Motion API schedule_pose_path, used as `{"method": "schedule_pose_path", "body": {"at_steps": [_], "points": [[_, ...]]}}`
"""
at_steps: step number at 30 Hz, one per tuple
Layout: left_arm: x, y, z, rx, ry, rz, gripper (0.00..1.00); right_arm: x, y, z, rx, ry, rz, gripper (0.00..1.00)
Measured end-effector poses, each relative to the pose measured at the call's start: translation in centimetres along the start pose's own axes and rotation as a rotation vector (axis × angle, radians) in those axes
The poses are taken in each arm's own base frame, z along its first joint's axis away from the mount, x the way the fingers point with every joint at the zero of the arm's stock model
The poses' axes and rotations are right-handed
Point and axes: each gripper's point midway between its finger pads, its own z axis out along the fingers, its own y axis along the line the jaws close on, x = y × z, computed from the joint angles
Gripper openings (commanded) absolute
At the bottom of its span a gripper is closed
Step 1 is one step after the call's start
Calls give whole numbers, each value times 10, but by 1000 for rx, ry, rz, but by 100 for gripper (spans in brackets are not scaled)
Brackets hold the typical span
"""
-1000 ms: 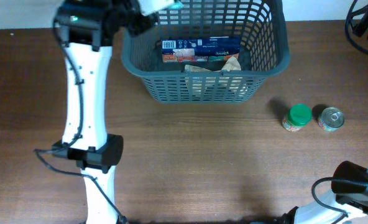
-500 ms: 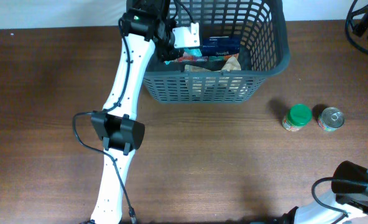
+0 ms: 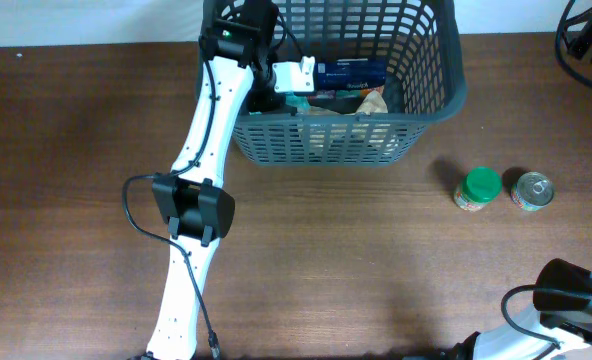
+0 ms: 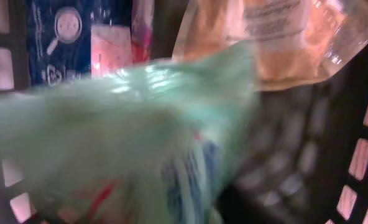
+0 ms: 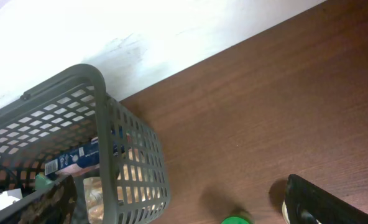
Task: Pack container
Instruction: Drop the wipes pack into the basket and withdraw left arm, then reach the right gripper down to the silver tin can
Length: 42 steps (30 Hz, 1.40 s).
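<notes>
The container, a dark grey slotted basket [image 3: 436,95], stands at the back of the table and also shows in the right wrist view [image 5: 109,124]. My left gripper [image 3: 294,80] reaches inside it at its left end, letting go of a pale green packet [image 3: 300,98]. That packet [image 4: 128,143] fills the left wrist view, blurred, and hides the fingers. Under it lie a blue box [image 4: 59,37] and a clear bag of tan contents [image 4: 283,37]. My right gripper [image 5: 171,202] is open and empty, high at the back right, to the right of the basket.
A green-lidded jar [image 3: 478,188] and a tin can [image 3: 532,191] stand on the wooden table right of the basket. The jar's lid [image 5: 235,220] shows in the right wrist view. Cables hang at the back right corner [image 3: 586,40].
My left arm swung right from the basket's back left rim and went down into the basket with the green packet. The right arm has not moved.
</notes>
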Motion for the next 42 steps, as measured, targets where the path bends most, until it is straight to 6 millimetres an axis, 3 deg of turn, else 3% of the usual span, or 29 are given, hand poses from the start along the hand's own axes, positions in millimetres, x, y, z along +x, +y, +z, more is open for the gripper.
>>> {"method": "schedule_pose_path", "body": {"at_steps": [3, 6, 9, 12, 14, 16, 18, 21, 24, 26, 30, 32, 37, 42], "points": [[-18, 6, -3, -14, -98, -39, 99, 0, 0, 0, 0, 0, 0, 99], [-37, 23, -25, -84, -189, -144, 99, 0, 0, 0, 0, 0, -1, 99], [-49, 39, -81, -176, -273, -249, 99, 0, 0, 0, 0, 0, 0, 99], [-43, 55, -171, -331, -356, -348, 99, 0, 0, 0, 0, 0, 0, 99], [-21, 60, -237, -448, -397, -432, 99, 0, 0, 0, 0, 0, 0, 99], [10, 59, -286, -533, -408, -506, 99, 0, 0, 0, 0, 0, 0, 99], [49, 60, -327, -625, -410, -599, 99, 0, 0, 0, 0, 0, -1, 99], [107, 59, -358, -706, -379, -737, 99, 0, 0, 0, 0, 0, 0, 99], [164, 55, -366, -732, -339, -908, 99, 0, 0, 0, 0, 0, -1, 99], [189, 50, -363, -721, -324, -1011, 99, 0, 0, 0, 0, 0, -1, 99], [246, 30, -335, -627, -245, -1246, 99, -3, 0, 0, -2, -12, -5, 99], [259, 24, -313, -559, -211, -1317, 99, -5, 1, 0, -3, -20, -8, 99], [271, 11, -269, -426, -151, -1395, 99, -11, 1, 0, -3, -44, -18, 99], [276, 3, -248, -358, -118, -1429, 99, -2, -33, 4, 178, -13, -2, 99]]}}
